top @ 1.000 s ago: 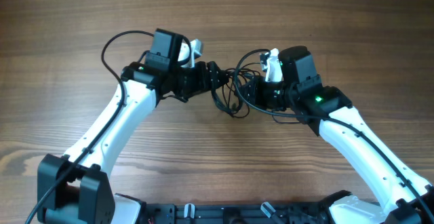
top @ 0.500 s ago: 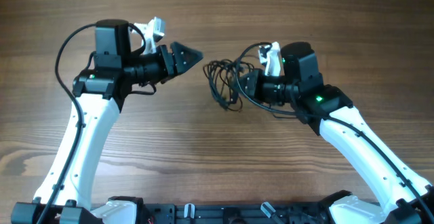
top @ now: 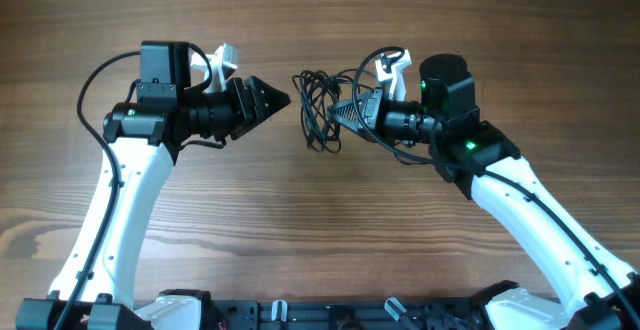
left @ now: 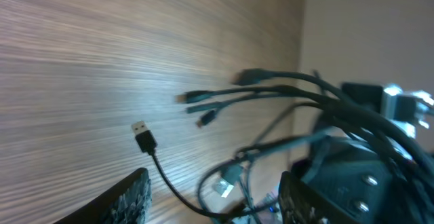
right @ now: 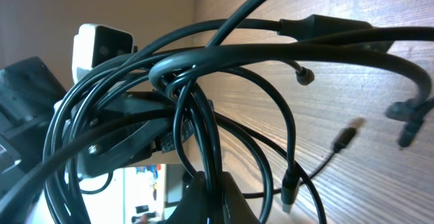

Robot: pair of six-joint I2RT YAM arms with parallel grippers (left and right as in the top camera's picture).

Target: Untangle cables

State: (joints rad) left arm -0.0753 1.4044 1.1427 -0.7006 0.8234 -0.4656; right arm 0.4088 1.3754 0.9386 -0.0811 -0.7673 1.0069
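Cables [top: 318, 110]: loose black bundle, mid-width of table [top: 320, 230], toward far edge, between both hands. Right hand [top: 345, 113] clamped on bundle's right side. Loops crowd right wrist view, blocking part of it. Left hand [top: 268, 100] just left of bundle, apart from it, fingers spread, nothing held. USB-A plug [left: 143, 137] on free cable end, over wood grain. Smaller plugs [left: 203, 105] near it, blurred. Plug markings too blurred to read. Green light [top: 470, 148] lit on right arm.
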